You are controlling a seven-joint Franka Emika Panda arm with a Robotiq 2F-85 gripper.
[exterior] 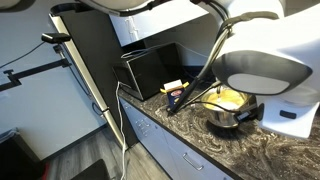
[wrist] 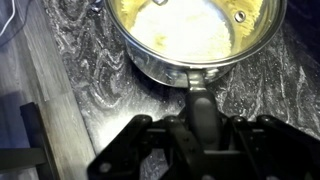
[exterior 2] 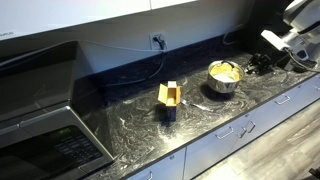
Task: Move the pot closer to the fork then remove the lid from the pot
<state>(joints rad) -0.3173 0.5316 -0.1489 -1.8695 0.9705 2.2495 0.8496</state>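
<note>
The pot (wrist: pixel 190 35) is a shiny steel saucepan with a yellow inside, held over the dark marbled counter (wrist: pixel 90 90). Its dark handle (wrist: pixel 198 100) runs straight down between the fingers of my gripper (wrist: pixel 198 122), which is shut on it. A pale glare covers the middle of the pot's opening; I cannot tell whether the lid lies on it. In both exterior views the pot (exterior: pixel 225 108) (exterior 2: pixel 224 76) is with the gripper (exterior: pixel 250 112) (exterior 2: pixel 262 62) at its handle side. The fork lies on the counter near the pot.
A small dark blue box (exterior 2: pixel 169 97) (exterior: pixel 172 88) stands on the counter a short way from the pot. A black box-shaped appliance (exterior: pixel 150 68) (exterior 2: pixel 40 125) sits at the counter's end. A cable hangs from a wall outlet (exterior 2: pixel 157 42). White drawers (exterior 2: pixel 240 130) run below.
</note>
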